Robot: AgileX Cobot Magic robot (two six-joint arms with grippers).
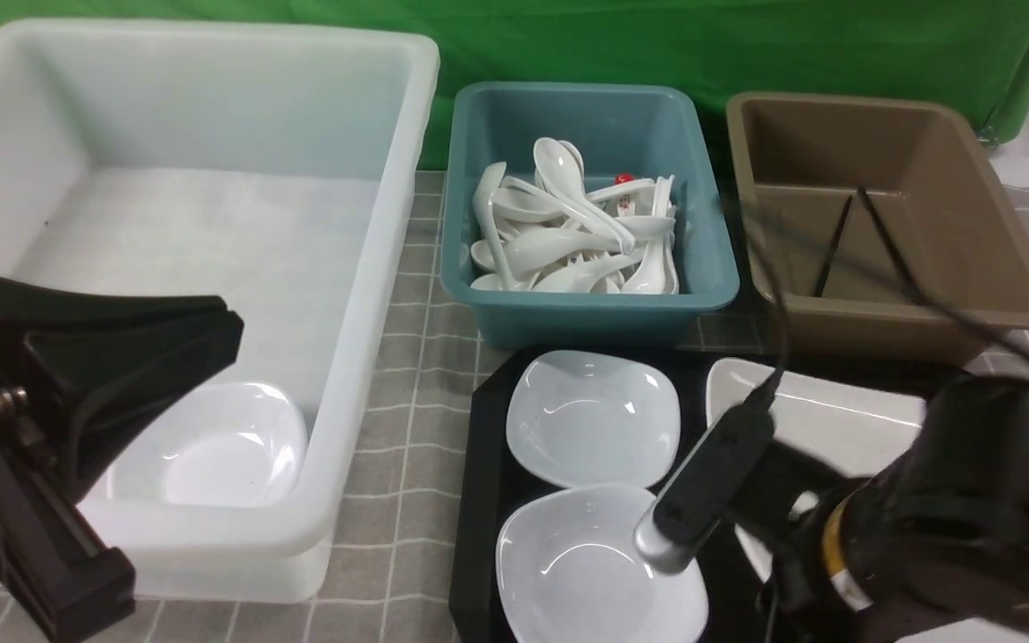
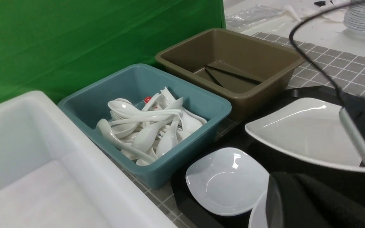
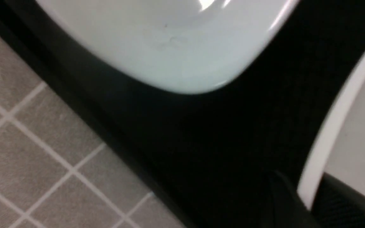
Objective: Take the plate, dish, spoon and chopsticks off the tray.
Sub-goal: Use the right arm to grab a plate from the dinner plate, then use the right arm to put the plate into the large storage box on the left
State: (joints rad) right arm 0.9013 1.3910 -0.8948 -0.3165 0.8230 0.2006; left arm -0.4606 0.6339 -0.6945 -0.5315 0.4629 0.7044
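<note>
The large white plate (image 1: 836, 420) lies at the right of the black tray (image 1: 488, 429). My right gripper (image 3: 309, 196) is closing on the plate's near rim (image 3: 331, 133), one finger on each side; in the front view my right arm (image 1: 952, 509) hides it. Two small white dishes (image 1: 593, 418) (image 1: 581, 563) sit on the tray's left half. My left gripper (image 1: 233, 330) is shut and empty, above the near left of the white tub. The chopsticks (image 1: 881, 241) lie in the brown tub. Several white spoons (image 1: 568, 232) lie in the teal tub; no spoon shows on the tray.
The big white tub (image 1: 389, 223) on the left holds one small dish (image 1: 220, 446). The teal tub (image 1: 586, 304) and the brown tub (image 1: 890, 321) stand just behind the tray. A grey checked cloth (image 1: 407, 375) covers the table. A stack of plates (image 2: 364, 19) stands far right.
</note>
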